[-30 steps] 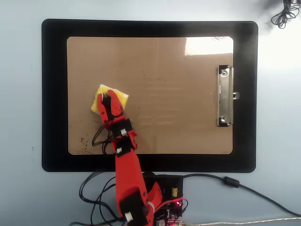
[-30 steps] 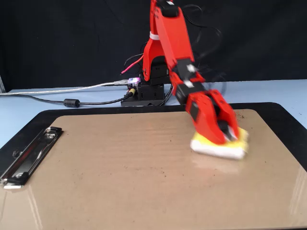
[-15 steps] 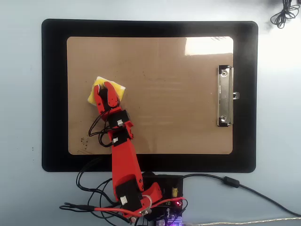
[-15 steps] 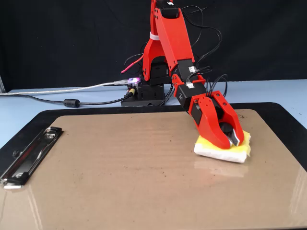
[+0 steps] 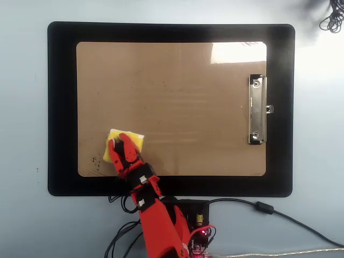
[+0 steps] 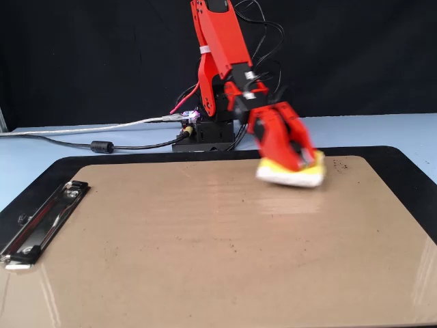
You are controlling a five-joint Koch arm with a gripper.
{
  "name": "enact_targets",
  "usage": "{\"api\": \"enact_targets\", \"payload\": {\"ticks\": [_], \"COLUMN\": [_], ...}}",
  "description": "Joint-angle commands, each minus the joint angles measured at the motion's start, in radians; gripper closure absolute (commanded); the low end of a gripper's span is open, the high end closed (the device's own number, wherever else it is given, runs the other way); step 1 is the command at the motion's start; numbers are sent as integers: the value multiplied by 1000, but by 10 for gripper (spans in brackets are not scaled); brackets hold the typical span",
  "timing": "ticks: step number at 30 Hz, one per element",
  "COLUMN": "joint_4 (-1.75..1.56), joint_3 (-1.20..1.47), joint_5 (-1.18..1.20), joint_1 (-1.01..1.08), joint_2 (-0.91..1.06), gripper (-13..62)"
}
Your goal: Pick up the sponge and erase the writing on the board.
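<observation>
The hand (image 5: 121, 147) is seen closed over the sponge (image 5: 124, 143), the red jaws set about its middle, and the sponge is carried pressed on or just above the board (image 5: 177, 80), in the corner nearest the arm's base in the overhead view and at the far edge, right of centre, in the fixed view. The fixed view is blurred around the sponge, so it cannot be told whether the sponge's underside touches the surface. No legible writing is made out on the board in either view; only a few dark specks (image 5: 97, 160) are noted just beside the sponge, close to the board's edge. The chief risk is judged to be that the sponge is run off the board's edge onto the black mat (image 5: 62, 107), the margin there being narrow. A second risk is judged in the grip itself: a soft sponge held by its centre may be twisted or dragged out of the jaws if too much downward force is applied during a stroke. The board is not seen to be fastened down, so it may be shifted on the mat by a hard push. The cables (image 5: 121, 244) lying at the arm's base on the worktop (image 5: 317, 107) may be snagged as the arm folds close to itself.
</observation>
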Motion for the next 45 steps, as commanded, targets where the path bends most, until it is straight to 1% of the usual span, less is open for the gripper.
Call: {"api": "enact_targets", "payload": {"ticks": [1,3,8,11,12,13,15,16,18,20,21,23,25,27,29,32,35,39,43,45], "joint_4": [-35,-34,-34,-43,-54,-66,-63,-55,5,201,385,856,1247,1588,1779,1876,1924,1922,1959,1990], "joint_3": [-72,-123,-160,-222,-242,-259,-285,-287,-285,-313,-367,-531,-704,-822,-842,-785,-617,-348,-176,-167], "joint_5": [-21,-25,-25,-28,-25,-25,-25,-28,-71,-130,-153,-155,-144,-87,-3,77,83,78,75,60], "joint_1": [-106,-169,-199,-210,-221,-239,-261,-264,-258,-245,-225,-135,-31,75,195,374,485,540,552,586], "joint_2": [15,9,-37,-155,-184,-193,-186,-167,-67,41,137,281,313,307,281,288,353,515,511,511], "gripper": [574,573,573,561,484,346,164,150,153,155,155,156,155,153,152,152,152,148,143,144]}}
